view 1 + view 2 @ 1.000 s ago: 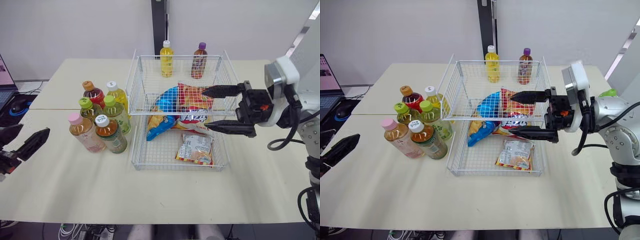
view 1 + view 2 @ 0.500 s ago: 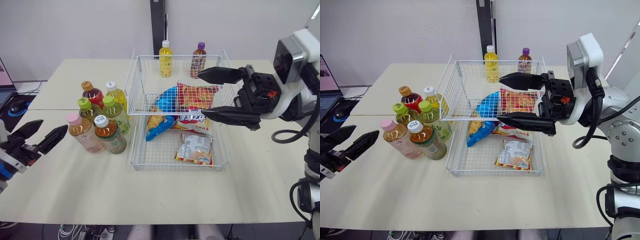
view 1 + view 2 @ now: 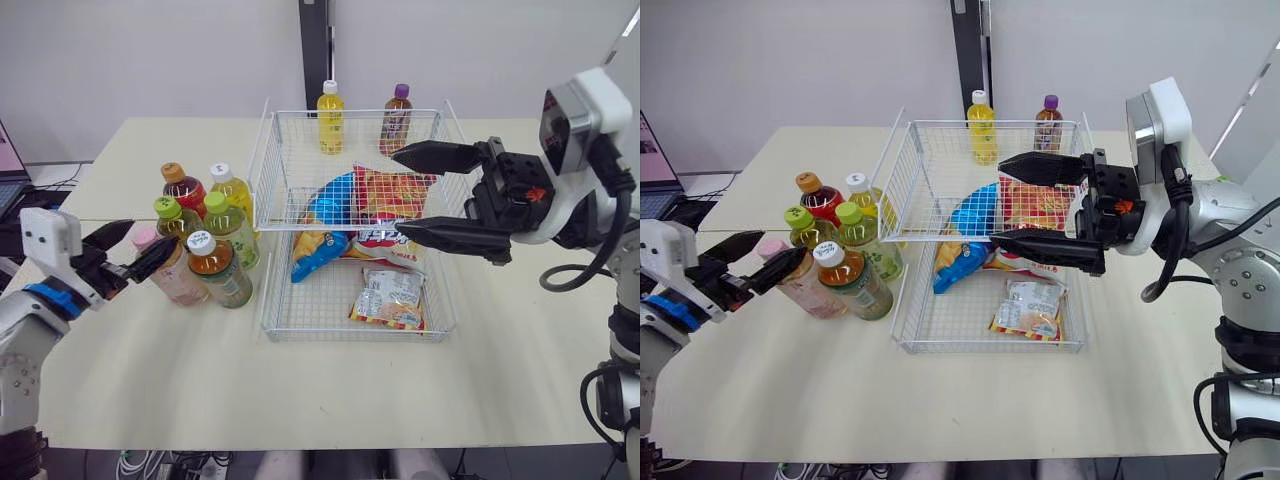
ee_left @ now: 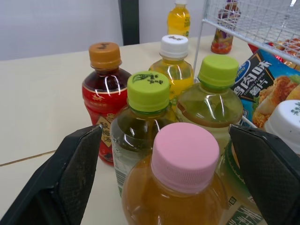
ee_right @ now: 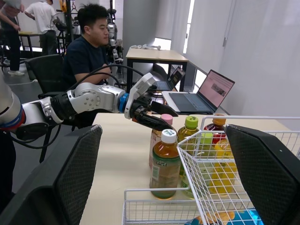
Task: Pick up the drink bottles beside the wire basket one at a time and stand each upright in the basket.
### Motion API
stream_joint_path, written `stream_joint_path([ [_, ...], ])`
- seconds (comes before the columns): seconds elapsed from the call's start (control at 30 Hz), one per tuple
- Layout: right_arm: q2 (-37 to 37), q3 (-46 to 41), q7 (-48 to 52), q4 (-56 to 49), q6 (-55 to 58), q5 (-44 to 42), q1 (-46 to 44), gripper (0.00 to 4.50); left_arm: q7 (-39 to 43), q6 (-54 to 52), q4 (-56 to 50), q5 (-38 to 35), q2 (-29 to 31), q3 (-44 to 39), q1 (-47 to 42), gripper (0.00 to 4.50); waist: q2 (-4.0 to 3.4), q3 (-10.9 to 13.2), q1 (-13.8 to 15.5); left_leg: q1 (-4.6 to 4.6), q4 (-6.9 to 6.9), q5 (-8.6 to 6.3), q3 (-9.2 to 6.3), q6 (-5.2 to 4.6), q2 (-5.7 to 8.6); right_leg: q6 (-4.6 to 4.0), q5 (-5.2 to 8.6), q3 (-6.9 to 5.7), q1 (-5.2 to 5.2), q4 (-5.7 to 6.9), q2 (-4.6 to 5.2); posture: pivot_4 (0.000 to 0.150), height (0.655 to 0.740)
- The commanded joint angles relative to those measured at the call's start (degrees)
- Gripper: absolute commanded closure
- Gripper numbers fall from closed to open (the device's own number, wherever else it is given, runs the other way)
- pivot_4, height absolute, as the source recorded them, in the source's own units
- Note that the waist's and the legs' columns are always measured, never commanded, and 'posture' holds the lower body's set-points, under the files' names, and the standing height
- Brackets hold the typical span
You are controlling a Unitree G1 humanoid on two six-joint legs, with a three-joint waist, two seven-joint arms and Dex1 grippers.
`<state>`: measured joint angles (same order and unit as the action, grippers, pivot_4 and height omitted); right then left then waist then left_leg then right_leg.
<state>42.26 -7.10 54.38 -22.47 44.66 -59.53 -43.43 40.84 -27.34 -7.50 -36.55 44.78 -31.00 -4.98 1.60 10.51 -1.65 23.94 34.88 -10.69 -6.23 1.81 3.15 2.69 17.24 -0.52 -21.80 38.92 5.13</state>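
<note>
1. The left hand (image 3: 152, 238) has swung in from the tabletop's edge over the last second. It now brackets the pink-capped bottle (image 4: 174, 206) with its fingers spread wide, gripping nothing. The right hand (image 3: 398, 190) has lifted a little and hangs released and empty above the wire basket (image 3: 340, 336).
2. The pink-capped bottle stands upright between the left hand's fingers. The rest of the cluster is packed just beyond that hand, and the basket lies past the cluster.
3. Likely trouble: the fingers have little room. The one nearer the basket sits close to the white-capped tea bottle (image 3: 210, 270), so a closing squeeze could knock that bottle or the green-capped bottle (image 4: 147, 117) over. Snack bags (image 3: 385, 205) crowd the basket floor, so a bottle set on them may tip.
4. The left wrist view shows the pink cap centred between both fingers with gaps either side, though contact lower down cannot be judged. The right wrist view takes in a seated person (image 5: 91, 51) and a laptop (image 5: 201, 96) beyond the tabletop.
</note>
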Motion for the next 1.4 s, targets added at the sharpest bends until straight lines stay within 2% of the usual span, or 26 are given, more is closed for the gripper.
stream_joint_path([
  [0.03,0.82,-2.18,-1.45,-2.07,-0.02,-0.71,-0.02,0.0,1.12,2.11,-0.34,0.83,0.4,0.19,-1.1,0.01,0.0,0.0,-0.02,0.0,0.0,0.0,0.01,0.0,0.0,0.0,0.0,0.01,0.0,0.0,0.0,0.15,0.74],
  [0.13,0.96,-2.46,-1.96,-2.34,0.13,-0.89,0.17,0.0,1.63,2.21,-0.16,0.63,0.19,0.28,-1.18,0.6,0.0,0.0,0.0,0.0,0.0,0.0,0.01,0.0,0.01,0.0,0.0,0.01,0.0,0.0,0.0,0.15,0.74],
  [0.4,1.41,-2.16,-1.8,-2.57,-0.18,-0.2,0.38,0.0,1.67,1.58,-0.87,0.21,-0.52,0.02,0.23,3.12,0.0,0.0,0.01,0.0,0.0,0.0,0.0,0.0,0.0,0.01,0.0,0.01,0.0,0.0,0.01,0.15,0.74],
  [0.57,1.2,-1.81,-1.43,-2.07,-0.54,0.2,0.18,0.0,1.54,1.49,-1.14,-0.01,-0.69,-0.3,0.82,3.13,0.0,0.0,0.01,-0.01,0.0,0.0,0.0,0.0,0.01,0.01,0.0,0.01,0.0,0.0,0.01,0.15,0.74],
  [0.67,1.05,-1.51,-0.94,-1.78,-0.73,0.35,-0.03,0.0,1.94,-2.07,-2.91,-3.13,0.94,-2.02,0.62,3.13,0.0,0.0,-0.01,-0.01,0.0,0.0,0.0,0.0,0.0,0.01,0.0,0.01,0.0,0.0,0.01,0.15,0.74],
  [1.0,-1.59,0.04,0.99,0.2,-3.15,2.75,-0.82,0.0,7.73,-22.46,-5.14,-19.31,15.76,-14.68,-1.67,3.13,0.07,0.08,-0.07,0.12,-0.01,0.0,-0.04,0.0,-0.03,0.01,0.01,-0.03,-0.17,0.01,-0.05,0.15,0.74],
  [1.17,-2.4,-0.02,1.58,0.72,-3.77,3.43,-0.66,0.0,11.55,-28.39,-1.66,-21.87,25.84,-18.22,-6.02,3.13,0.1,0.13,-0.18,0.17,-0.03,0.0,0.0,0.0,0.0,0.01,0.01,-0.01,-0.25,0.04,-0.12,0.15,0.74],
  [1.27,-2.63,-0.21,1.61,1.01,-4.1,3.66,-0.6,0.0,15.51,-29.37,2.73,-22.0,31.88,-16.39,-10.85,3.13,0.1,0.14,-0.19,0.19,-0.04,0.0,0.01,0.0,-0.01,0.01,0.01,-0.02,-0.27,0.04,-0.16,0.15,0.74],
  [1.4,-2.71,-0.61,1.24,0.66,-4.35,4.17,-0.15,0.0,19.98,-25.52,10.97,-22.11,39.22,-6.09,-23.51,3.13,0.11,0.16,-0.18,0.2,-0.06,0.0,0.04,0.0,0.0,0.02,0.01,-0.03,-0.28,0.05,-0.17,0.15,0.74],
])
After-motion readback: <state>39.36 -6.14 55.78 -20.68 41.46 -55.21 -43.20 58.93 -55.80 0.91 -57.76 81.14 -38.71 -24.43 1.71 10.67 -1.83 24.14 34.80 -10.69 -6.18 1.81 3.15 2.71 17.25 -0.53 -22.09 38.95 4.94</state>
